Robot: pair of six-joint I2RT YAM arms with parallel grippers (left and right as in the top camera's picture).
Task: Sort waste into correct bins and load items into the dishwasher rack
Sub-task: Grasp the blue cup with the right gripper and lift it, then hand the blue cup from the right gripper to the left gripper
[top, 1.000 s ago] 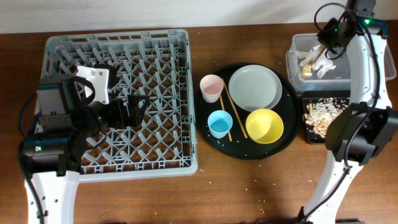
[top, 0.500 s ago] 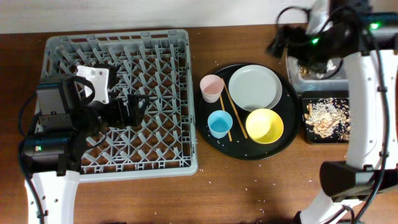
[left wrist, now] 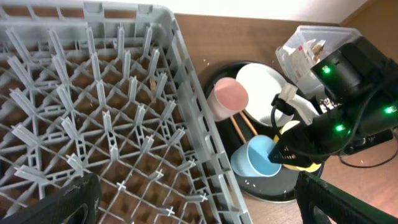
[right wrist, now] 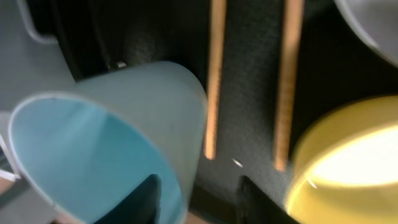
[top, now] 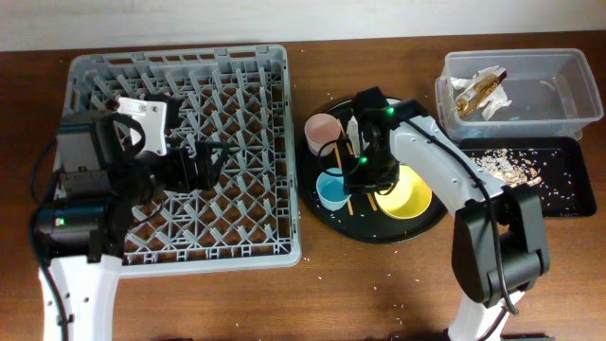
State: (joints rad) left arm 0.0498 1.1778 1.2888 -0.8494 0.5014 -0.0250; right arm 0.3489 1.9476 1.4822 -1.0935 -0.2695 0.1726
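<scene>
With its fingers astride the blue cup's rim, the right gripper [right wrist: 198, 196] may pinch only the edge or knock the cup [right wrist: 112, 137] over.

My right fingers [top: 363, 177] have swung from the clear tub [top: 559, 90] at two o'clock down over the round black tray [top: 327, 216], at the blue cup's rim, on the side toward the yellow bowl [top: 412, 197]. The napkin [top: 478, 92] now lies uncovered in that tub.

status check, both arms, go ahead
left gripper open, over dishwasher rack. right gripper part open and closing, at blue cup's rim. yellow bowl close by.
</scene>
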